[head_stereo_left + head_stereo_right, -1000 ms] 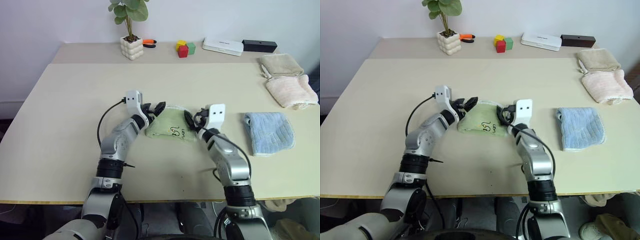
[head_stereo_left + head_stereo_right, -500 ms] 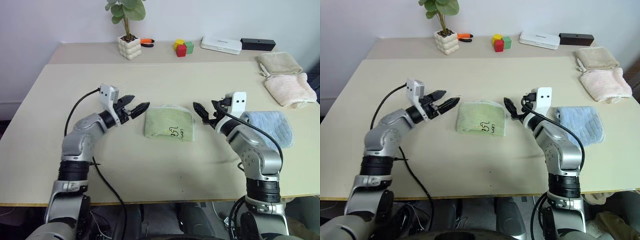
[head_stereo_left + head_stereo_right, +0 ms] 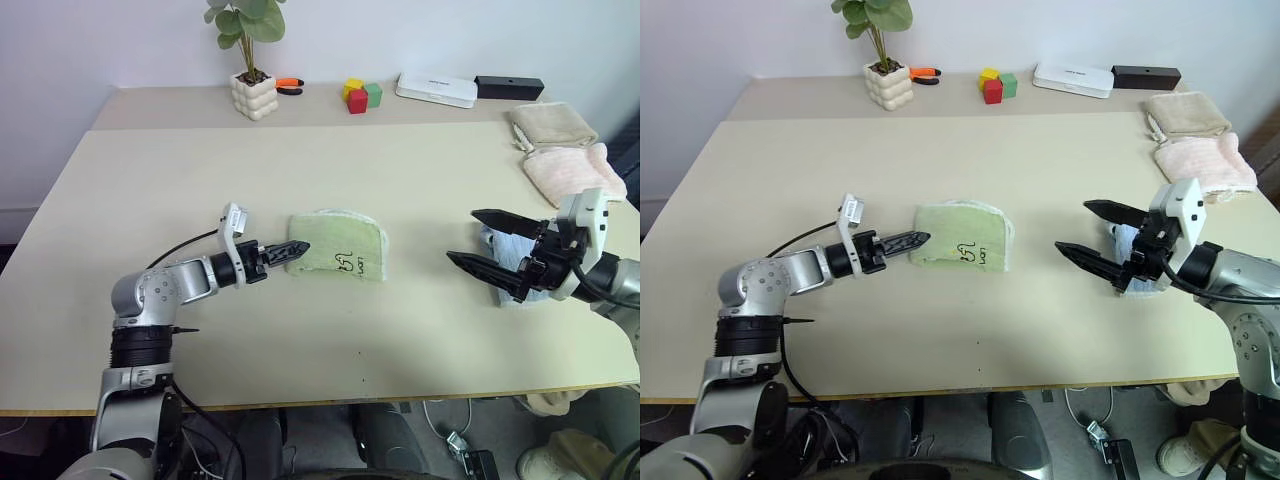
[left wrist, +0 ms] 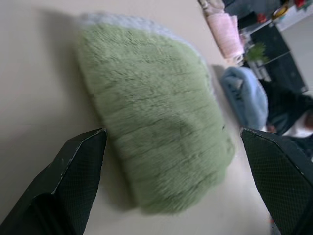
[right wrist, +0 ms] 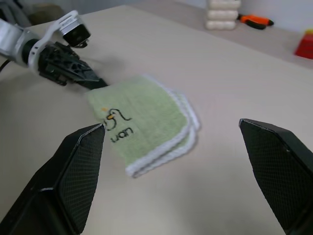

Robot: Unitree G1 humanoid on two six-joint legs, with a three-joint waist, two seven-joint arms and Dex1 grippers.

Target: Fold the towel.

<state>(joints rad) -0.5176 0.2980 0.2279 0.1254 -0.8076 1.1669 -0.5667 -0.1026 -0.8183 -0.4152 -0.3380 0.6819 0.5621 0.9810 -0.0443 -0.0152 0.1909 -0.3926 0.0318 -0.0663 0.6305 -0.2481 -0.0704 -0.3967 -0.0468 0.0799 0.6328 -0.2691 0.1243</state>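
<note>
I see the beige table [image 3: 150, 180] taking up most of my head views, with the towel [image 3: 338, 246] lying folded near its middle, whitish edge curving along the far side and the embroidered mark facing the near right corner. My right gripper [image 3: 495, 250] hangs above the table well to the towel's right, in front of the light blue towel [image 3: 1121, 242], its jaws spread wide and holding nothing. My left gripper [image 3: 288, 248] lies low, pointing at the towel's left edge with its tips just at the fabric; in the left wrist view its fingers [image 4: 73, 166] stand far apart, nothing between them. Along the far side I see pink and beige folded towels [image 3: 570, 170], a potted plant [image 3: 250, 70], a white box [image 3: 435, 89] and coloured blocks [image 3: 361, 95].
</note>
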